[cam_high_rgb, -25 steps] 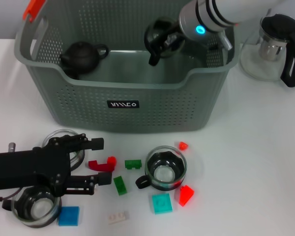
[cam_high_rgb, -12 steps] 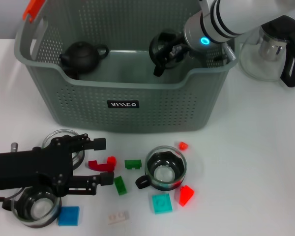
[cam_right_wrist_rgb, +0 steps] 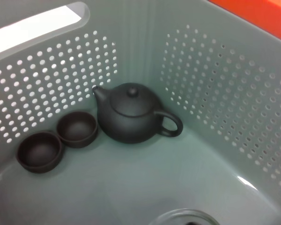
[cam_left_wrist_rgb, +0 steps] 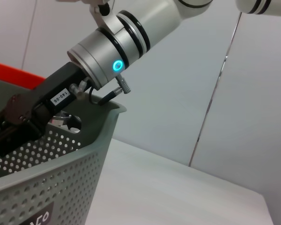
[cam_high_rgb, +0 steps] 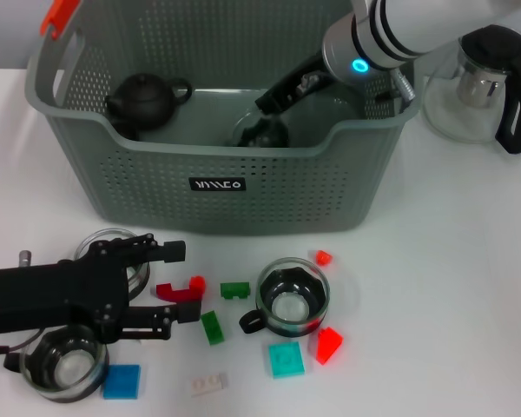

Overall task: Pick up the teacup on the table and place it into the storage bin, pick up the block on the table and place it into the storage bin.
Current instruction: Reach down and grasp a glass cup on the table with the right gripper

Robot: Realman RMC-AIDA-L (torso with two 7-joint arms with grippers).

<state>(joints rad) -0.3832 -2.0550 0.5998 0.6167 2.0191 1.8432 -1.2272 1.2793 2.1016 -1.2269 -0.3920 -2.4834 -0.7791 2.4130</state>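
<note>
The right gripper [cam_high_rgb: 273,97] reaches into the large grey perforated storage bin [cam_high_rgb: 226,187] at the white worktop's [cam_high_rgb: 434,261] far edge, fingers parted, above a clear glass teacup [cam_high_rgb: 260,133] on the bin floor. The left gripper [cam_high_rgb: 169,282], jaws wide, rests near the worktop's front left corner beside scattered coloured blocks [cam_high_rgb: 286,358] and another glass teacup [cam_high_rgb: 291,300]. Only the right wrist view shows two small dark cups [cam_right_wrist_rgb: 76,128] beside the black teapot [cam_right_wrist_rgb: 133,118]. The left wrist view shows grey wall panels [cam_left_wrist_rgb: 253,93].
</note>
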